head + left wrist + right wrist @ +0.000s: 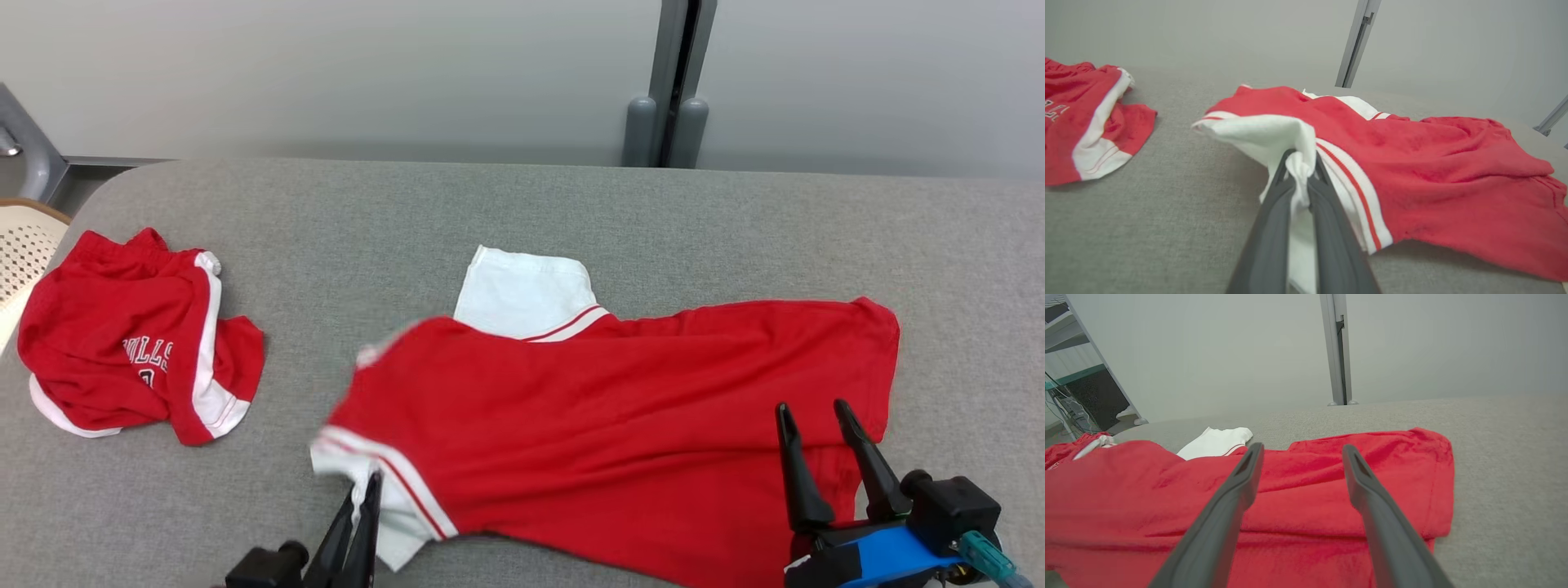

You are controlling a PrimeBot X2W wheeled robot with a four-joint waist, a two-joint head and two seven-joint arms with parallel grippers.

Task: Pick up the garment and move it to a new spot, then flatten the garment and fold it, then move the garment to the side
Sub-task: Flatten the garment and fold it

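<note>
One red garment (620, 425) with white sleeves, spread across the middle of the grey desk (571, 212). Near white sleeve (1265, 134) pinched by the left gripper (1301, 163), fingers clenched on the cloth. Right gripper (816, 425) over the garment's right end, fingers released and spread wide; touching the fabric or just above it, hard to tell. Far left, well apart, crumpled red cloth (131, 359) beside a pale basket (24, 245).

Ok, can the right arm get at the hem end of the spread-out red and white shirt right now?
Probably yes: the right gripper, fingers open, hangs just above that end of the red and white fabric shirt, and nothing lies between.
</note>
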